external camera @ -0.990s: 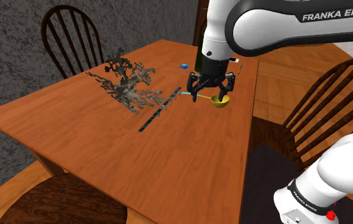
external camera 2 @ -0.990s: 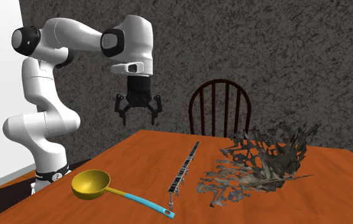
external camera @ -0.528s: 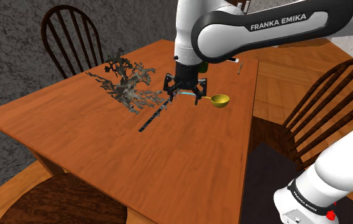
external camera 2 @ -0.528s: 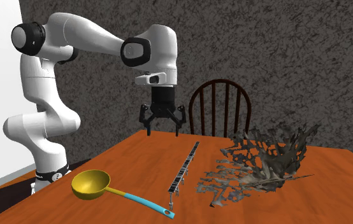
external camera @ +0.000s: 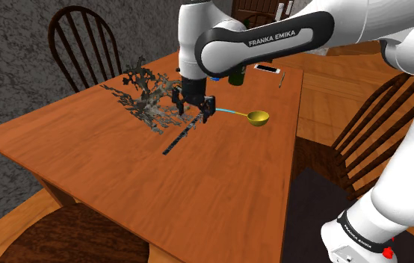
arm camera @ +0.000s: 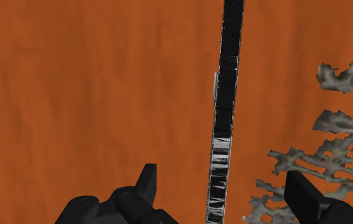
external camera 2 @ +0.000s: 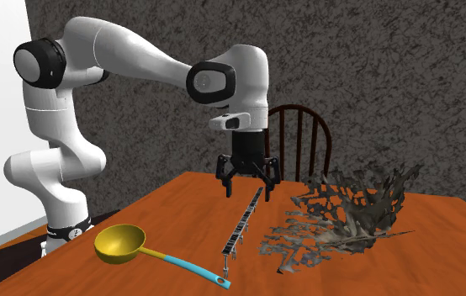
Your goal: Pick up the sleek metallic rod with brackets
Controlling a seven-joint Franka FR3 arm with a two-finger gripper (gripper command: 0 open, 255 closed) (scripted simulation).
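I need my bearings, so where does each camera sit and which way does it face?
Shoulder view: beside the stand, looking down across the table; stand, arm and tool show.
Second exterior view: low across the table, facing the arm; most of the arm shows.
Wrist view: on the hand, looking down at the rod; two open fingers show.
Both exterior views share the rod, yellow ladle and tool.

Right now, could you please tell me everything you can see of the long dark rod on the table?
The rod is long, thin and dark with pale metallic glints, and is marked into short segments along its length. It stands on small brackets on the orange-brown table, between a yellow ladle and a grey branching object. The open gripper hovers over the middle, a finger on either side of the rod, not touching it.
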